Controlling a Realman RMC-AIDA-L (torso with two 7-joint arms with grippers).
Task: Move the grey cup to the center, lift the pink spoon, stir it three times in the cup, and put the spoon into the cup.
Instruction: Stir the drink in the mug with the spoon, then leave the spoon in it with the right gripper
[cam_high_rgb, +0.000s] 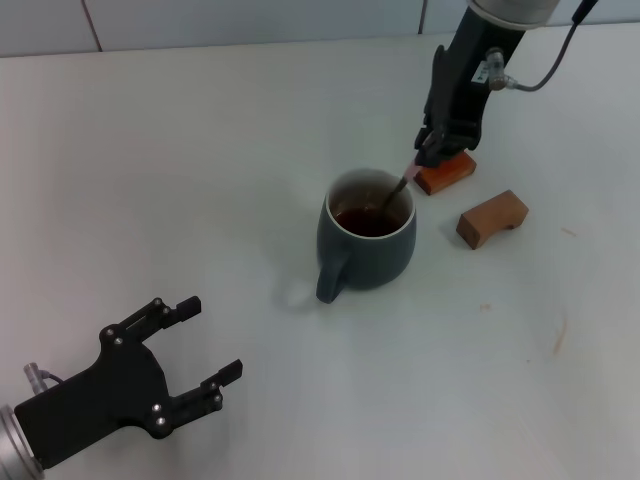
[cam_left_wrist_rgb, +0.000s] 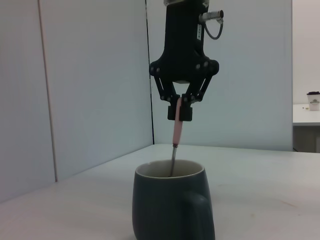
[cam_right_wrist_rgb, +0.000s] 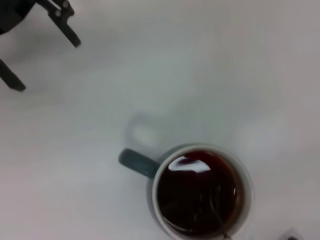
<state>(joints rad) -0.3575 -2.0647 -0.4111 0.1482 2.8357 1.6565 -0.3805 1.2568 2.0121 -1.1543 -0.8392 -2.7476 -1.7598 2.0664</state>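
Nearest to the robot, the left gripper (cam_high_rgb: 205, 345) hangs low over the front left part of the white counter (cam_high_rgb: 200, 150), with its jaws spread wide and holding nothing. Between it and the cup there is a free stretch of counter.

Farther on, near the middle of the counter, stands the grey cup (cam_high_rgb: 366, 240), upright, with its loop handle turned toward the front left. It is pale inside and holds dark brown liquid (cam_right_wrist_rgb: 197, 191) that comes fairly high. The pink spoon (cam_left_wrist_rgb: 176, 135) stands almost upright in the cup: its metal neck goes down into the liquid, and the pink handle rises above the rim.

Above the far right side of the cup, the right gripper (cam_left_wrist_rgb: 180, 109) has its jaws closed narrowly on the top of the pink handle.

To the right of the cup lie two brown blocks: one (cam_high_rgb: 492, 219) well apart from it, the other (cam_high_rgb: 446, 172) just behind the right gripper. Behind the counter is a pale wall (cam_high_rgb: 250, 18).
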